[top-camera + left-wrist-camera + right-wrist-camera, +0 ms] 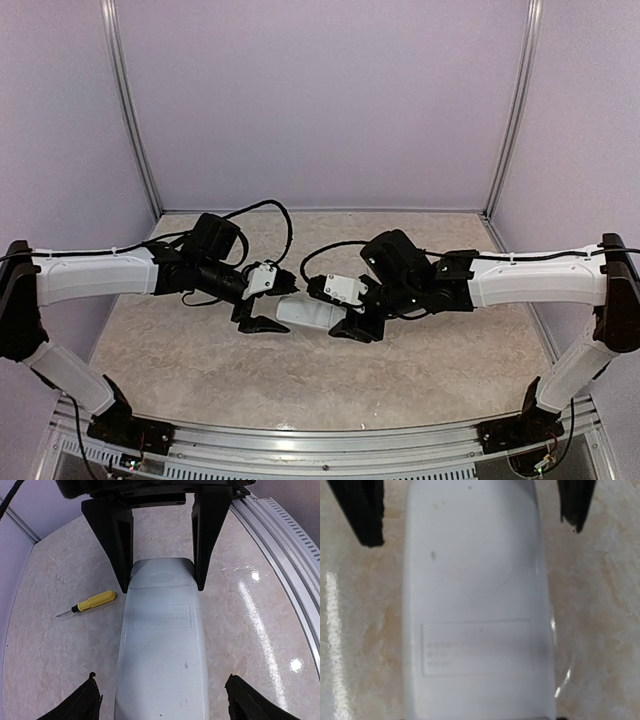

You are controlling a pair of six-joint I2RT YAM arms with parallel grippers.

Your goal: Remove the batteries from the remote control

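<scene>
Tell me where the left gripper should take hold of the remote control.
Probably grip the remote control at its free end, across its narrow width, on the long side edges, coming endwise from opposite the right gripper, which clamps the other end. Those edges run straight and nearly parallel; the open left gripper straddles them.

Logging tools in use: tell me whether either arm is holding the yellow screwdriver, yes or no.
No, the yellow screwdriver lies alone on the table, beside the remote control, with no fingers on it.
</scene>
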